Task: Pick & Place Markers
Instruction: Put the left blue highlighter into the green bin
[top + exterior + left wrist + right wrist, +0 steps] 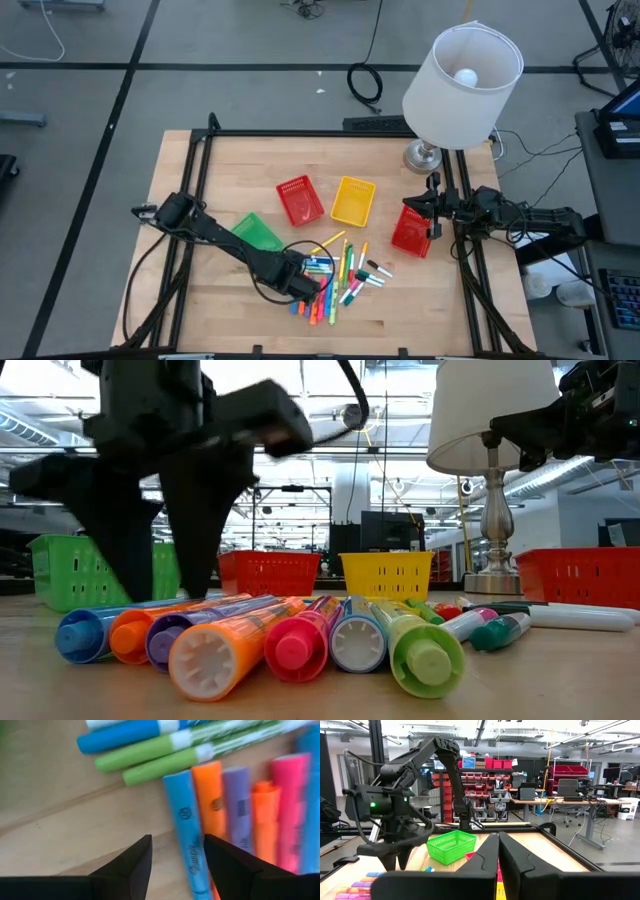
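high view, left to right: the left gripper (303, 284), fingers spread and holding nothing, sits low at the near-left edge of the markers (340, 275), which lie loose on the table (200, 320) near its front middle, and the right gripper (434, 208), fingers pressed together, hangs by the lamp (458, 90).

The left hand (395, 862) hangs just above the markers (357, 887), beside a green basket (451, 845).

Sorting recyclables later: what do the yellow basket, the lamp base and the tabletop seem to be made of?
Yellow basket: likely plastic, with moulded mesh walls and a matte look. Lamp base: probably metal, silvery and shiny. Tabletop: wood, with pale strips and visible grain.
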